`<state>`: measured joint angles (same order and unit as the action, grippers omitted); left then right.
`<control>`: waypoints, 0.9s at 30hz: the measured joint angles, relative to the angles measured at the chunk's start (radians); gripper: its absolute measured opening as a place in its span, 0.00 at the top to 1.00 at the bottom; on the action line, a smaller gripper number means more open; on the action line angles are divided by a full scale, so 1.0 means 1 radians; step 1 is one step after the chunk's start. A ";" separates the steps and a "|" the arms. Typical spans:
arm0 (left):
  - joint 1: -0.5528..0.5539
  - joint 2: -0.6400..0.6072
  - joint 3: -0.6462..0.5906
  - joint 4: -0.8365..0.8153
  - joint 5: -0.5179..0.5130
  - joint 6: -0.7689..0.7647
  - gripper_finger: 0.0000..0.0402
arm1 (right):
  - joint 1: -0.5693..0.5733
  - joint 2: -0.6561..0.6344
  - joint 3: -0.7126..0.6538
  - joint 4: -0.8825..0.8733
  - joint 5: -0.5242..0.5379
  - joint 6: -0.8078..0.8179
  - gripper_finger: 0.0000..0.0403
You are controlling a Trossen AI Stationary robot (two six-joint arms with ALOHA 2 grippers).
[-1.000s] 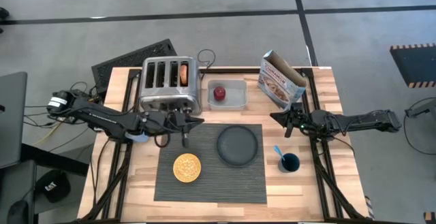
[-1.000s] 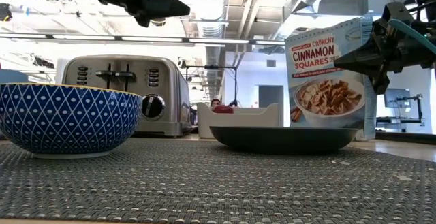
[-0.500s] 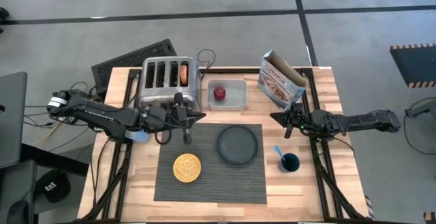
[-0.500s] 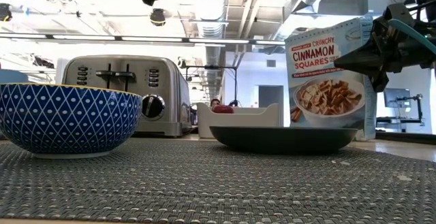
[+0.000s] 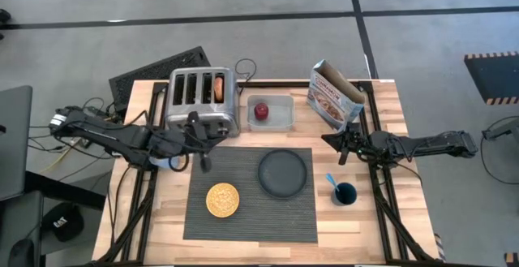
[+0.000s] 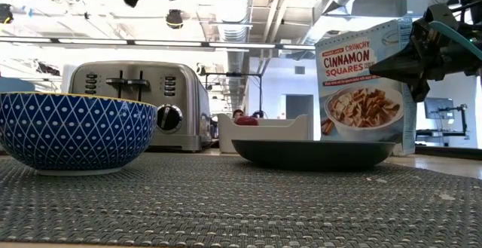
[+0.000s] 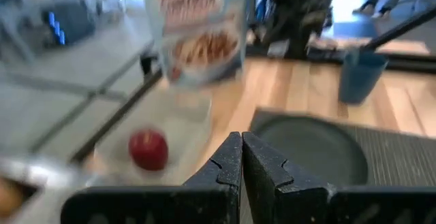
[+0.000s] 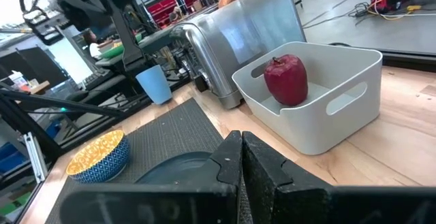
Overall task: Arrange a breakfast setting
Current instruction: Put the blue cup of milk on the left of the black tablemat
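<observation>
The dark ribbed placemat (image 5: 251, 218) carries the small bowl (image 5: 222, 200), yellow inside and blue-patterned outside (image 6: 75, 131), and the dark plate (image 5: 283, 172). The dark blue cup (image 5: 345, 193), with the blue-handled spoon (image 5: 332, 181) in it, stands right of the mat. The red apple (image 5: 261, 111) lies in a white bin (image 5: 280, 121). The bagel (image 5: 218, 87) stands in a toaster slot. My left gripper (image 5: 216, 135) is shut and empty, raised in front of the toaster. My right gripper (image 5: 327, 139) is shut and empty, hovering right of the plate.
The steel toaster (image 5: 201, 101) stands at the back left and the cereal box (image 5: 334, 94) at the back right. A light blue cup (image 8: 155, 84) shows by the left arm. Bare wood lies left and right of the mat.
My left gripper has gone up and toward the table's left edge, still shut, and now hangs in front of the toaster. Nothing on the table has moved.
</observation>
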<state>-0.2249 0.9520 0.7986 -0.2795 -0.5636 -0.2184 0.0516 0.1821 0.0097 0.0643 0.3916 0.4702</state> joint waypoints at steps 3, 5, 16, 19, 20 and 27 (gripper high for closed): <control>0.000 -0.035 0.000 -0.117 -0.003 -0.094 1.00 | 0.000 0.000 0.000 0.000 0.000 0.000 0.90; 0.000 -0.060 0.000 -0.168 -0.005 -0.140 1.00 | 0.000 0.000 0.000 0.000 0.000 0.000 0.90; 0.024 -0.228 0.000 -0.401 0.002 -0.318 1.00 | 0.000 0.000 0.000 0.000 0.000 0.000 0.90; 0.040 -0.259 0.000 -0.441 0.008 -0.328 1.00 | 0.000 0.000 0.000 0.000 0.000 0.000 0.90; 0.045 -0.266 0.000 -0.451 0.014 -0.330 1.00 | 0.000 0.000 0.000 0.000 0.000 0.000 0.90; 0.082 -0.279 0.072 -0.581 0.042 -0.346 1.00 | 0.000 0.000 0.000 0.000 0.000 0.000 0.90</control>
<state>-0.1428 0.6735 0.8708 -0.8602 -0.5213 -0.5648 0.0516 0.1822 0.0097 0.0643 0.3916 0.4702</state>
